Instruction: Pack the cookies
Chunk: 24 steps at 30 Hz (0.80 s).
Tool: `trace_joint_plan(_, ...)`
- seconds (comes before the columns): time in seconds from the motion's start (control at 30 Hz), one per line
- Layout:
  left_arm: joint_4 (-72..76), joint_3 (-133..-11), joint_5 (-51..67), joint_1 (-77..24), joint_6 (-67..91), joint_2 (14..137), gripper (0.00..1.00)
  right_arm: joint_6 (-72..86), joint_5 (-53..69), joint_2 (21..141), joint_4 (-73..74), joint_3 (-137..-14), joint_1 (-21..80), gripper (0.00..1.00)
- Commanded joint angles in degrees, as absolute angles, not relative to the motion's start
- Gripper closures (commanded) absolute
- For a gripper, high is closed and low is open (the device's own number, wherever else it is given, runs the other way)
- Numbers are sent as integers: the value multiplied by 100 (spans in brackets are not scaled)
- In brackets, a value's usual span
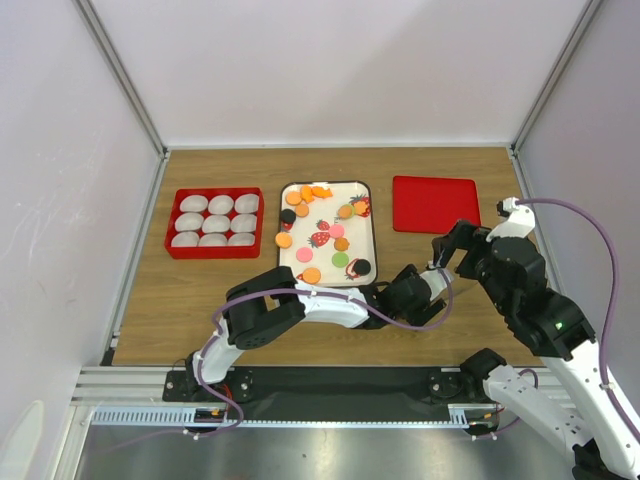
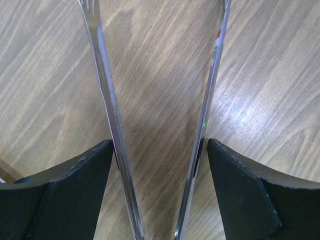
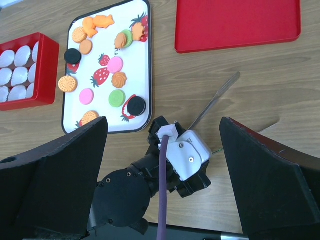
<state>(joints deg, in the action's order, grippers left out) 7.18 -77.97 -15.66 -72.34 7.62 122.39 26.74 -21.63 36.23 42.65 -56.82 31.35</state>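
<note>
Small flat round cookies [image 3: 115,64], coin-like: mostly orange with crimped, biscuity edges, a few smooth pink and green, a couple black with a pale middle, some orange ones in odd animal-like shapes at the far end. All lying loose on a glossy white rectangular tray [image 3: 140,70] with a black rim and printed strawberries, mid-counter.

Just left of it, a red square plastic box [image 1: 215,250] packed with nine pale grey pleated round cups [image 1: 214,222], three by three. Off to the right and apart from the white tray, a flat red tray [image 1: 435,203] with rounded corners and a matte face. Under everything, a wood-grain counter [image 1: 180,300] with a slight sheen.

Nearer the arms, right of the white tray: slim polished metal tongs [image 3: 215,97], two long narrow arms spreading in a V, flat on the wood, with a toothed tip on one.

Down low over them, the left gripper [image 2: 159,145], its black wedge fingers [image 2: 75,190] set wide, one outside each metal arm. Touching or just beside, gripping or not: cannot tell. Left arm reaching low across to the right, elbow bent back, white forearm, purple cable [image 3: 162,200] running up off the wrist.

Up above, the right gripper [image 3: 163,122], looking at a slant down on that left wrist, jaws spread fully, nothing between them. Right arm folded high, forearm angled in toward the centre.
</note>
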Motion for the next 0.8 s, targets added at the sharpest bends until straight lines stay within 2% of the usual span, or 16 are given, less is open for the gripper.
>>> trace_joint_plan(0.0, 738, -7867, -1679, -7225, 1046, 12208, 17, 2742, -2224, 3516, 4245, -5731, 3111, 0)
trace_joint_plan(0.27, 721, -7515, -1819, -7225, 1221, 12050, 16, 2795, -2215, 3463, 4245, -5651, 3111, 0)
trace_joint_plan(0.37, 703, -7471, -1828, -7233, 1300, 12041, 21, 2804, -2223, 3445, 4228, -5634, 3111, 0)
trace_joint_plan(0.63, 659, -7541, -1995, -7225, 1239, 11893, 41, 2795, -2206, 3463, 4210, -5704, 3111, 0)
trace_joint_plan(0.77, 633, -7550, -2170, -7233, 1117, 11480, 44, 2707, -2302, 3489, 4245, -5906, 3120, 0)
